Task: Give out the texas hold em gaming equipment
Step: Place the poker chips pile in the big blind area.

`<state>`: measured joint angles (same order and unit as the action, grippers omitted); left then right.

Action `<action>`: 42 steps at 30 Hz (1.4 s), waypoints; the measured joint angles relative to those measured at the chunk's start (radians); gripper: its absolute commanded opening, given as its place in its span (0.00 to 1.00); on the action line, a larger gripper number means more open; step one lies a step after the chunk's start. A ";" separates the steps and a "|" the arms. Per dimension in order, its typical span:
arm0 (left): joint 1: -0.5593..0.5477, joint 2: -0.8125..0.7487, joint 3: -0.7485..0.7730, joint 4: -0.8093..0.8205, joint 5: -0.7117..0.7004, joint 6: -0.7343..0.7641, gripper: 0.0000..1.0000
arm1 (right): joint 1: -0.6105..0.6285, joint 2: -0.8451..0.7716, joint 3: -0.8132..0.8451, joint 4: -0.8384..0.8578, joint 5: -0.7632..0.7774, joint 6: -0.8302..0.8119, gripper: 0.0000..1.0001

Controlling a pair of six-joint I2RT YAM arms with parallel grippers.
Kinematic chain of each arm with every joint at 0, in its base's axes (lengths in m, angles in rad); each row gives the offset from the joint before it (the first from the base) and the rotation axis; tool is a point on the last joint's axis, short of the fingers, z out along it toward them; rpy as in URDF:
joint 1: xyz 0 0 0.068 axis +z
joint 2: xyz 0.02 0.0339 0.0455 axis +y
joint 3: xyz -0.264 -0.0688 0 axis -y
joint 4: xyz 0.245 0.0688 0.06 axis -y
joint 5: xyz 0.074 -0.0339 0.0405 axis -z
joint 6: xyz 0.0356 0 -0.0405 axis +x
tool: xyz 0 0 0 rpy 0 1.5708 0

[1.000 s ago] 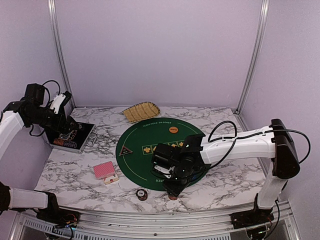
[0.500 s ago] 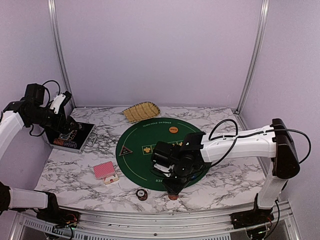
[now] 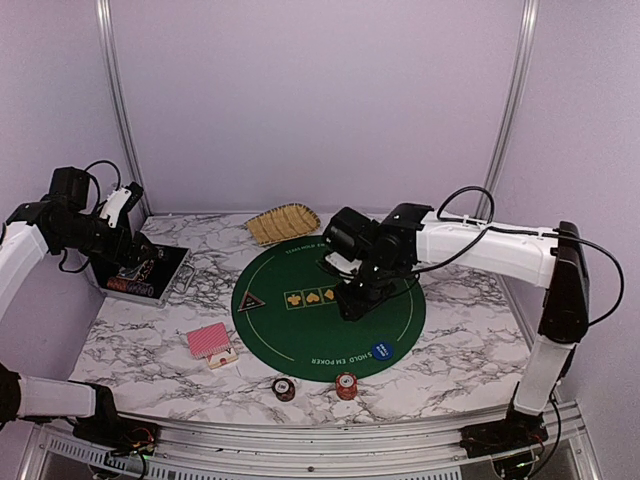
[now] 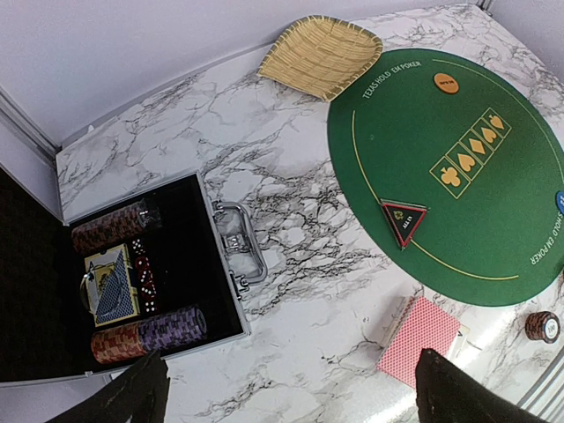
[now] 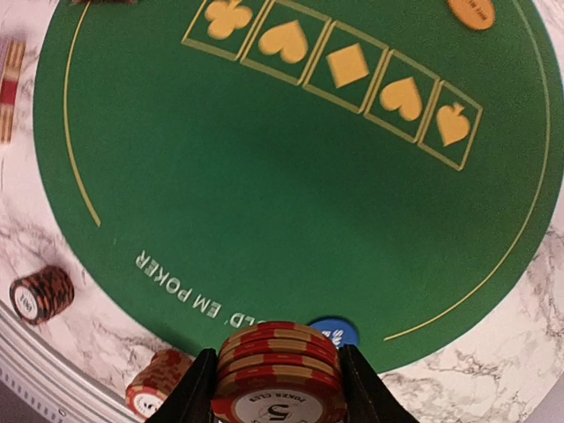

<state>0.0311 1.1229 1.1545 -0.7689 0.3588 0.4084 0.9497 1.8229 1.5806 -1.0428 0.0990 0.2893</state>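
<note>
Clamps a stack of red-and-cream striped poker chips [image 5: 278, 345] in the right gripper [image 5: 278, 388] above the round green felt mat [image 5: 264, 176]; holds the left gripper [image 4: 291, 374] wide open near the open black metal case [image 4: 181, 264].

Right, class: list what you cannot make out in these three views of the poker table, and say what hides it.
The held chip stack: right wrist view, bottom edge cuts it off; top view, the right gripper covers it.
The blue button: right wrist view, half behind that stack.
The orange button: right wrist view, cut by the top edge.
What lies in the case: top view, too small, partly under the left arm.
</note>
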 measured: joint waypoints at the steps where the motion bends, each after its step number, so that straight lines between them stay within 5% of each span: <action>1: 0.000 0.000 0.000 0.000 0.000 0.000 0.99 | -0.034 0.013 0.028 0.007 0.006 -0.007 0.18; 15: 0.000 0.000 0.000 -0.001 0.000 0.002 0.99 | -0.327 0.418 0.404 0.089 0.049 -0.077 0.17; 23: 0.000 0.000 0.000 -0.002 0.001 0.005 0.99 | -0.430 0.546 0.472 0.130 0.041 -0.081 0.17; 39: 0.000 0.001 0.000 -0.002 0.008 0.009 0.99 | -0.469 0.638 0.553 0.161 0.013 -0.085 0.17; 42: 0.000 0.001 0.000 -0.003 0.008 0.012 0.99 | -0.469 0.655 0.581 0.165 0.011 -0.085 0.26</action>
<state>0.0311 1.1236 1.1545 -0.7715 0.3664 0.4202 0.4805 2.4779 2.1616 -0.8780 0.1097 0.2039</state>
